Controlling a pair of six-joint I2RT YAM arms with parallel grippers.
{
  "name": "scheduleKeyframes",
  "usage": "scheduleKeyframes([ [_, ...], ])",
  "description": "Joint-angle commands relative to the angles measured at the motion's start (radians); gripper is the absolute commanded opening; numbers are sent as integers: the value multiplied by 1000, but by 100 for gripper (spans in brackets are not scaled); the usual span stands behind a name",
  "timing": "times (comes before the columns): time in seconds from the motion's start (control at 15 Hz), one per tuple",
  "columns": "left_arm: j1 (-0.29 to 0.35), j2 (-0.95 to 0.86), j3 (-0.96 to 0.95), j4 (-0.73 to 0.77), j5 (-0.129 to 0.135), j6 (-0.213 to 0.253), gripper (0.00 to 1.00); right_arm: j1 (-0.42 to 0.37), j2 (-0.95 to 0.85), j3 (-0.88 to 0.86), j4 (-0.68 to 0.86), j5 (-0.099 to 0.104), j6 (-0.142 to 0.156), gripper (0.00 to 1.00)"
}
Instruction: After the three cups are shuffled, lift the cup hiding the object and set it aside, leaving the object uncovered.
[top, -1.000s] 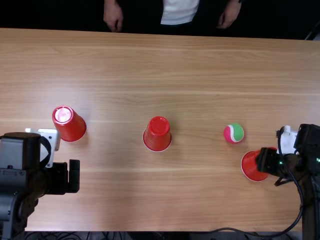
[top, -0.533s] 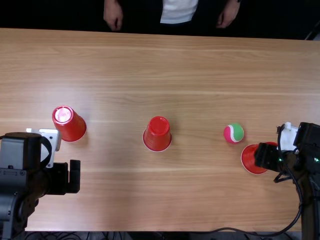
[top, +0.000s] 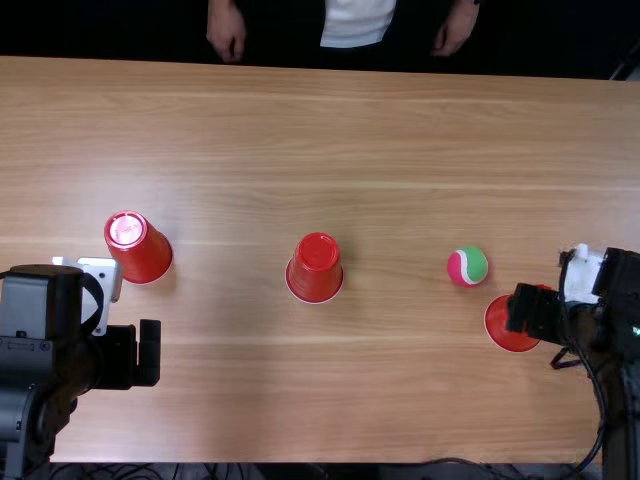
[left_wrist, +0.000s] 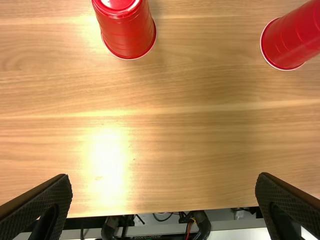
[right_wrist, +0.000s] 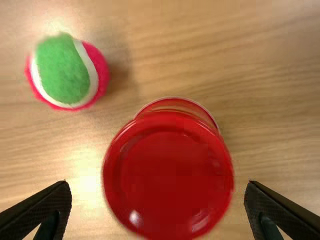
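You are seeing the task still under way. The ball (top: 467, 266) is lying bare on the table (top: 320, 130), with nothing covering it, just beyond your right fingers (right_wrist: 40, 210) and a little off to one side of them. The red cup (top: 500, 326) that belongs to this step is sitting upside down between those fingers, just beside the ball and not touching it. It looks to be resting on the table rather than hanging in the air, though the right wrist view is not making that certain.

Your right fingers are standing wide, one on each side of the red cup, and neither appears to be pressing on it. So the cup is looking released and set aside. What is next, as I judge it, is moving the right arm over to the ball without nudging the cup into it.

Your left fingers (left_wrist: 37, 200) are spread wide too and holding nothing. The middle cup (top: 315, 268) and the far cup (top: 138, 248) are standing upside down ahead of them, well apart from each other and needing no attention.
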Motion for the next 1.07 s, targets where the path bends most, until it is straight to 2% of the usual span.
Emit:
scheduleKeyframes([
  [0.0, -4, -5, 25, -1, -1, 5, 100, 9, -44, 69, 2, 0, -4, 100],
  [0.13, -1, -7, 28, -2, -9, 5, 100, 52, -46, 136, -13, 0, 0, 100],
  [0.4, 2, -10, 28, -8, -9, 5, 100, 235, -46, 233, -64, 0, 9, 100],
  [0.67, 5, -19, 25, -8, -9, 3, 100, 382, -47, 245, -97, 0, 13, 100],
  [0.73, 7, -34, 25, -8, -10, 1, 100, 399, -49, 245, -99, 0, 38, 100],
  [0.8, 7, -47, 24, -6, -10, -1, 100, 414, -50, 245, -101, 2, 79, 100],
  [0.87, 7, -57, 19, -6, -12, -3, 100, 422, -72, 245, -105, 0, 95, 100],
  [1.0, 7, -85, 14, -12, -12, -5, 100, 422, -147, 248, -184, 2, 95, 100],
])
